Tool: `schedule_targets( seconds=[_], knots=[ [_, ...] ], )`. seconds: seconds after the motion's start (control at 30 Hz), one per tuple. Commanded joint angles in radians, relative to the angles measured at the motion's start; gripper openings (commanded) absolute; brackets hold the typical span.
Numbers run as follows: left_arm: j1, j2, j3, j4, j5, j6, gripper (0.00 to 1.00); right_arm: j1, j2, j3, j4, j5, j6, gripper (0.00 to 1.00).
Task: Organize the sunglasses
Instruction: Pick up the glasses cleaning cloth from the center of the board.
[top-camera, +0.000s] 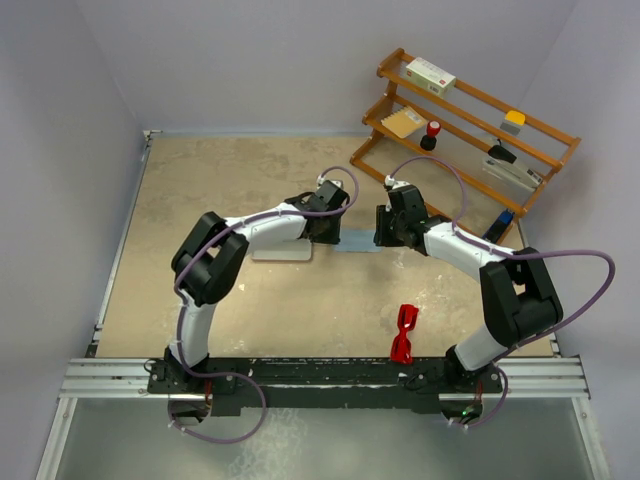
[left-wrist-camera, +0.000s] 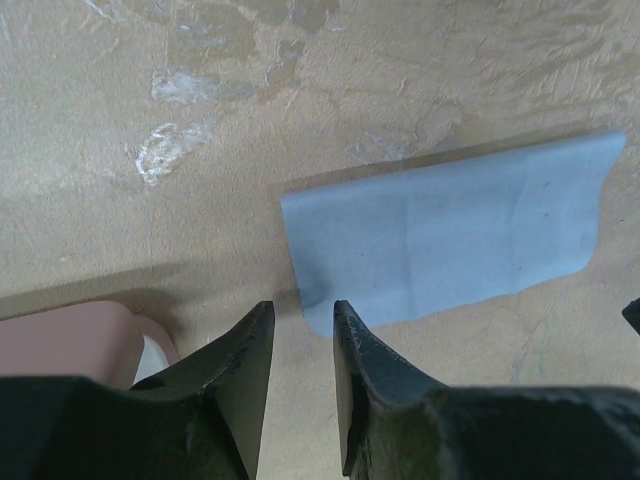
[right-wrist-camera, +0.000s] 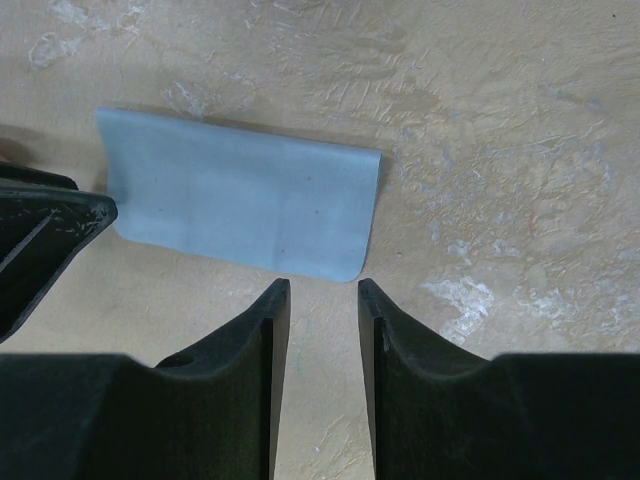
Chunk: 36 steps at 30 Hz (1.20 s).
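Note:
The red sunglasses (top-camera: 403, 333) lie on the table near the front, beside the right arm's base and far from both grippers. The light blue cloth (top-camera: 356, 241) lies flat mid-table between the two grippers. My left gripper (top-camera: 333, 232) hovers at the cloth's left end, jaws a little apart and empty; in the left wrist view the gripper (left-wrist-camera: 302, 312) sits at the cloth's near left corner. My right gripper (top-camera: 384, 234) hovers at the cloth's right end, also slightly open and empty; in the right wrist view the gripper (right-wrist-camera: 322, 290) sits just below the cloth's (right-wrist-camera: 240, 205) corner.
The pale pink case (top-camera: 282, 247) lies left of the cloth under the left forearm; its corner shows in the left wrist view (left-wrist-camera: 60, 340). A wooden shelf rack (top-camera: 470, 120) with small items stands at the back right. Walls enclose the table.

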Motion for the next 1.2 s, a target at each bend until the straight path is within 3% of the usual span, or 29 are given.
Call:
schedule_targets(
  seconds=[0.0,1.17],
  knots=[
    [0.000,0.019,0.049,0.007,-0.007,-0.022,0.28,0.004,-0.046,-0.010,0.011,0.027,-0.008,0.36],
    [-0.016,0.073,0.086,-0.030,0.026,-0.034,0.24,0.004,-0.059,-0.046,0.025,0.036,0.000,0.37]
  ],
)
